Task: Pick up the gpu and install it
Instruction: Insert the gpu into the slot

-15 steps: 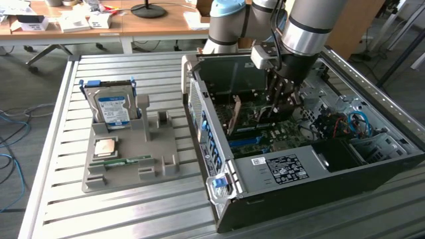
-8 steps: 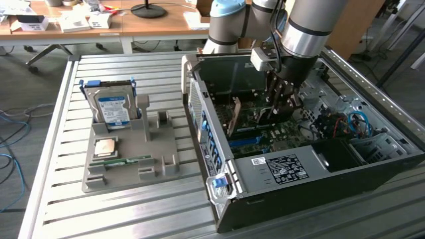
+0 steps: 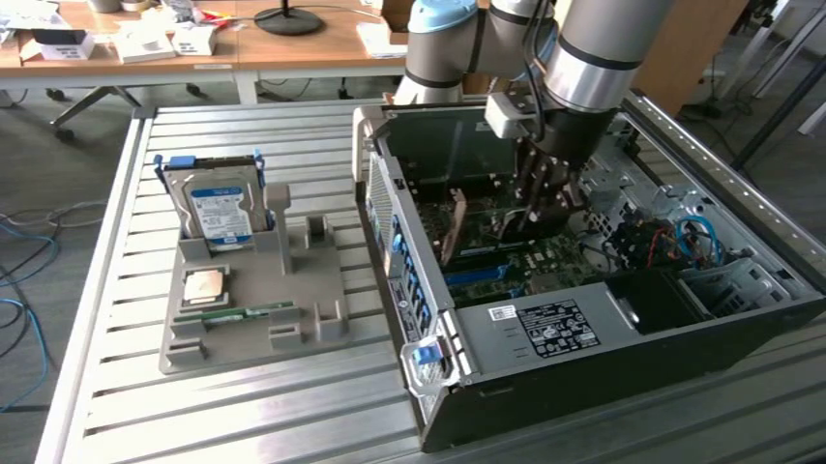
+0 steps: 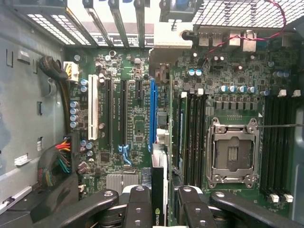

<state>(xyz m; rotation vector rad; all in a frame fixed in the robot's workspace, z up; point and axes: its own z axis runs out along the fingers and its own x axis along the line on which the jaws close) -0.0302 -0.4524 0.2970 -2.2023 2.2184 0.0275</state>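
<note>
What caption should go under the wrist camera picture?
Pincer holds the gpu edge-on over the motherboard, by the blue slot.

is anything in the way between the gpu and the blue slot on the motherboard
Nothing visible does. The gripper is closed on the dark flat gpu card, held edge-on in line with the long blue slot on the green motherboard. The slot's visible length looks bare; the part nearest the card is hidden.
</note>
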